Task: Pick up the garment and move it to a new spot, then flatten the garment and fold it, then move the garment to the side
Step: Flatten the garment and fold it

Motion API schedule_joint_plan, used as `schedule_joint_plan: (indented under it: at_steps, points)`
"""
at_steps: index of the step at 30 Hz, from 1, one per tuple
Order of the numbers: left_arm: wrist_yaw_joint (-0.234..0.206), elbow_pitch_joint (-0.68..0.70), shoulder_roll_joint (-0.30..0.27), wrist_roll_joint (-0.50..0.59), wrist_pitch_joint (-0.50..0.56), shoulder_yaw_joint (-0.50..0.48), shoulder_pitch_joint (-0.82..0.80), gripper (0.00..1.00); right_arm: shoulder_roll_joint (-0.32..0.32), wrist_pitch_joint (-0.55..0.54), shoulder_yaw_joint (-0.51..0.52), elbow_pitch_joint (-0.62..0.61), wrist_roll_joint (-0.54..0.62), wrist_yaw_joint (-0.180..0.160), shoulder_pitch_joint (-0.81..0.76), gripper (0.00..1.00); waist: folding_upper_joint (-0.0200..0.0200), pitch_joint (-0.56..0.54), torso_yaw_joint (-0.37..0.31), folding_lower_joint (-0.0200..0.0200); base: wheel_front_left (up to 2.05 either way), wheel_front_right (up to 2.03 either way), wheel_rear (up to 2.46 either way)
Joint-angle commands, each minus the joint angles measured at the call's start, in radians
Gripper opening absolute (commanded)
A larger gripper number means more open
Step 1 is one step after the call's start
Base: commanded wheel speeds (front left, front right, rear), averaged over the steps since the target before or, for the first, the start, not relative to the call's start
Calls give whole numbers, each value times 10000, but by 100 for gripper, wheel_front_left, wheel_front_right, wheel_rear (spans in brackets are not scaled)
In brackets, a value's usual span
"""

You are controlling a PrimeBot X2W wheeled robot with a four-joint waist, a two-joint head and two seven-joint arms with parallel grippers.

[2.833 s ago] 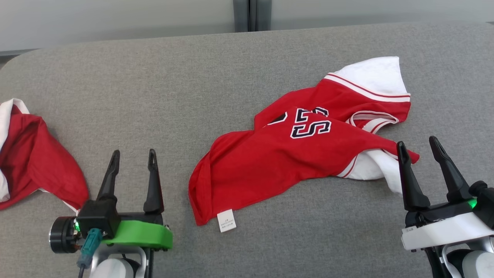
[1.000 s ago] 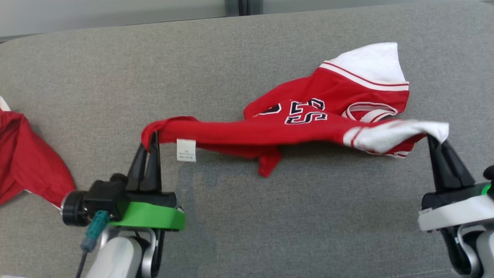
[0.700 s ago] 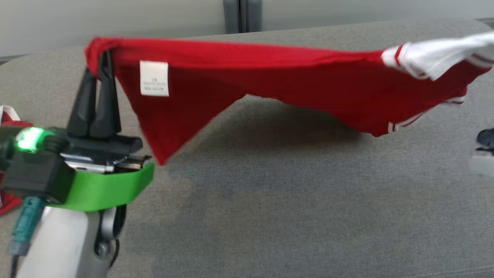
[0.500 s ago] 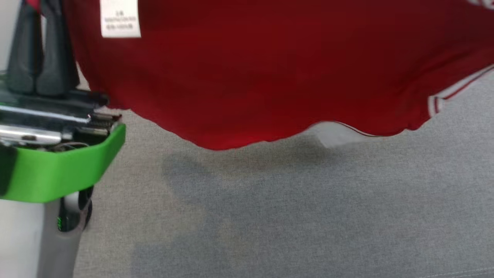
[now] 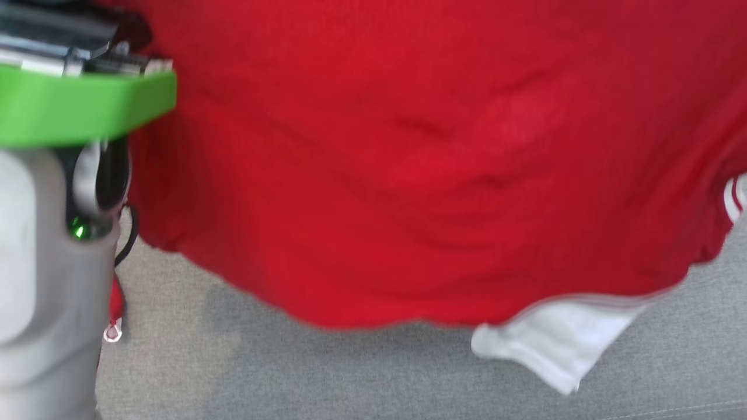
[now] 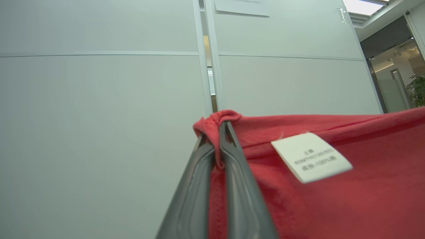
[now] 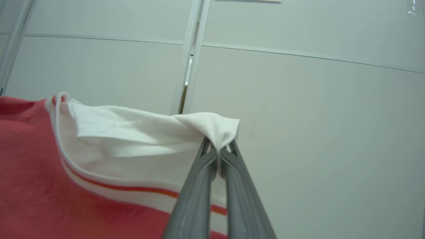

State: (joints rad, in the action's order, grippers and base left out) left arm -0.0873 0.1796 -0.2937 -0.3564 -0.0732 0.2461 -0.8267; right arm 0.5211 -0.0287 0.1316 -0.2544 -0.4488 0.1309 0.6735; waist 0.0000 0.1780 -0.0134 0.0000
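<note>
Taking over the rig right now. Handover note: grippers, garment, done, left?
Grippers: left gripper shut on the garment at a red edge, beside the care label; right gripper shut on a white corner.
Garment: lifted, hanging spread between both grippers above the grey surface.
Done: pickup.
Left: set down at a new spot, flatten, fold, move aside.

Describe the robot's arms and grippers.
Left gripper and right gripper each have two long, dark grey, tapering fingers. The left forearm is pale grey, topped by a bright green collar, with a small green light and a thin black cable beside it.
</note>
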Motion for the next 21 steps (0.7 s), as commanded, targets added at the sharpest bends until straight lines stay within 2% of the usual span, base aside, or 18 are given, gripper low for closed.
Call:
schedule_joint_plan:
  at_steps: [1, 6, 12, 17, 21]
  points:
    - [107, -613, 115, -95, -112, 1, -455, 0, 46, 99, -172, 383, -176, -2, 527, 0, 0, 492, 60, 0, 0, 0, 0]
    - [500, -3760, 658, -483, -884, -105, -2295, 0, 12, 456, -1253, 2409, -432, -4, 2676, 0, 0, 1017, 87, 0, 0, 0, 0]
    - [853, -6996, 854, -606, -1674, -448, -4288, 0, -487, 1244, -2431, 5082, -680, -9, 5087, 0, 0, 1184, -45, 0, 0, 0, 0]
    - [1119, -9311, 1103, -627, -1833, -363, -4492, 0, -1175, 1505, -3407, 7540, -857, -9, 5699, 0, 0, 1387, -131, 0, 0, 0, 0]
    - [1214, -11215, 1545, -976, -1909, -546, -3622, 0, -1834, 1772, -4206, 9470, -1185, -9, 5147, 0, 0, 1663, -177, 0, 0, 0, 0]
